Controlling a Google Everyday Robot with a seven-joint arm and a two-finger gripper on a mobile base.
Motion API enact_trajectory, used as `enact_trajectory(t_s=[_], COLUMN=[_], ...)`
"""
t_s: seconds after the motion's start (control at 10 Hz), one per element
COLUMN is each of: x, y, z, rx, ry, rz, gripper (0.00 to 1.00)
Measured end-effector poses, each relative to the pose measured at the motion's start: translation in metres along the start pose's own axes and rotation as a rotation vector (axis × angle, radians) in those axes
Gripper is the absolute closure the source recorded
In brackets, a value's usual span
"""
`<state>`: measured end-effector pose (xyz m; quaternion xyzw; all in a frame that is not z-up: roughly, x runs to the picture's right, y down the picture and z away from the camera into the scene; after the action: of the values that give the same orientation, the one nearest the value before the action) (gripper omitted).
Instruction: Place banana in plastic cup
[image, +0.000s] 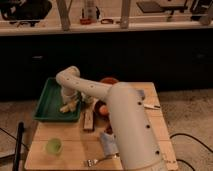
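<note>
The small pale-yellow banana lies in the green tray at the table's left back. My gripper hangs straight down from the white arm, right over the banana and touching or nearly touching it; its tip is partly hidden by the wrist. The light-green plastic cup stands upright near the table's front left corner, well apart from the gripper.
A tan rectangular block lies just right of the tray. A bowl with something orange and a red bowl sit behind my arm. A fork and a grey cloth lie near the front edge.
</note>
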<state>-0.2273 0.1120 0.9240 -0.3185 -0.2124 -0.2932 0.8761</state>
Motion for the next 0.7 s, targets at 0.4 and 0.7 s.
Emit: enact_trajectory(t_s=[0.4, 0.7], x=[0.002, -0.005], y=[0.001, -0.001], z=[-0.003, -0.025], rx=[-0.001, 0.034], ry=[-0.001, 0.003], rz=[-0.009, -0.067], gripper=[0.98, 1.0])
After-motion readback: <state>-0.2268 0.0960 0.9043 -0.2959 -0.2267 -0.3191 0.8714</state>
